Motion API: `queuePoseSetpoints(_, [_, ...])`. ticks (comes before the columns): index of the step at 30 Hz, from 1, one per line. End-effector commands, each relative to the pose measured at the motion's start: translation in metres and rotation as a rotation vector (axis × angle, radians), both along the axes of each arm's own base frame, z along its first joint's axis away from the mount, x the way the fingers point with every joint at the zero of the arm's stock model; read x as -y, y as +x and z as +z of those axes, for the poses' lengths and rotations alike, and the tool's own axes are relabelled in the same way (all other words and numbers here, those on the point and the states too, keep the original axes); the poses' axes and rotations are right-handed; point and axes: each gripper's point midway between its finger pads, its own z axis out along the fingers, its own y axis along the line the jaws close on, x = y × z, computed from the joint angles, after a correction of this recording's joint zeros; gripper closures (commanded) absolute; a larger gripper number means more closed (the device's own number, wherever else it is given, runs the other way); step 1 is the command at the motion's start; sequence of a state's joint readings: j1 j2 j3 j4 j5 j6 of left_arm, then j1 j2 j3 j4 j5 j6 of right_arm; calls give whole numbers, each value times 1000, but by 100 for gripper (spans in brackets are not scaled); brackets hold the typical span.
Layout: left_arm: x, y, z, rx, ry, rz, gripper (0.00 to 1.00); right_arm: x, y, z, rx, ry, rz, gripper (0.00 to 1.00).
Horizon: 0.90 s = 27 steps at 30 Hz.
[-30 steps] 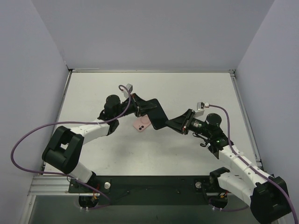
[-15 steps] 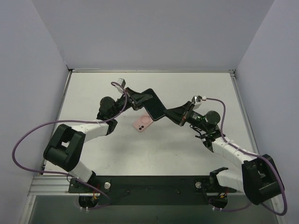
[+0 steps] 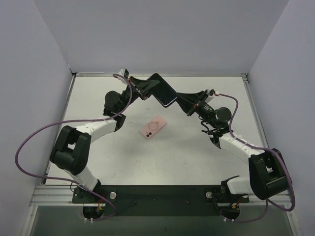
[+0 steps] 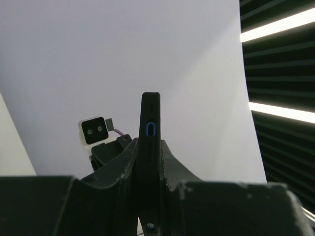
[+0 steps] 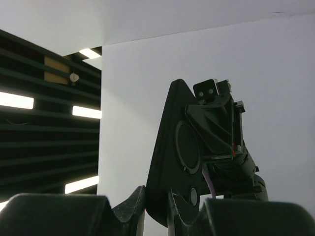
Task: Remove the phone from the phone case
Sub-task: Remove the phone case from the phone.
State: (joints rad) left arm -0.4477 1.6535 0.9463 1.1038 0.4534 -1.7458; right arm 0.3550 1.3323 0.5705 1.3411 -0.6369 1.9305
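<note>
A black phone case (image 3: pixel 162 93) with the phone in it is held in the air over the far middle of the table, a bluish edge showing at its lower corner. My left gripper (image 3: pixel 147 91) is shut on its left end. My right gripper (image 3: pixel 181 101) is shut on its right end. In the left wrist view the case (image 4: pixel 150 123) stands edge-on between my fingers, a blue-rimmed port slot showing, the gripper (image 4: pixel 149 162) clamped on it. In the right wrist view the case back (image 5: pixel 172 147) shows a round ring, its lower corner pinched in the gripper (image 5: pixel 156 201).
A pink phone-shaped item (image 3: pixel 153 127) with a round ring lies flat on the white table (image 3: pixel 197 152), below the held case. Grey walls close in the back and both sides. A black rail (image 3: pixel 162 196) runs along the near edge.
Both arms have raised the black cased phone and carried it toward the far wall, both still gripping it. The pink item has stayed in place and now lies uncovered.
</note>
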Motion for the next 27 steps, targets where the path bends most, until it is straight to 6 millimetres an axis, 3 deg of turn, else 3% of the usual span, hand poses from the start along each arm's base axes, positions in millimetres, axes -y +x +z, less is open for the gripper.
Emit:
queuePoseSetpoints(1, [-41,-142,170,716,-348,-109,100,29,-11,95,175,329,-35,100])
queuePoseSetpoints(7, [-50,-143,181,718,-397,-68,100,29,-8,99,187,335,-45,100])
queuePoseSetpoints(15, [-51,-159,197,757,-438,-79,100,16,-4,71,114,308,-31,100])
queuePoseSetpoints(21, [-53,-164,204,749,-469,-85,100,4,-4,66,91,310,-13,100])
queuePoseSetpoints(27, [-64,-186,225,810,-508,-96,100,-2,0,66,62,337,-11,100])
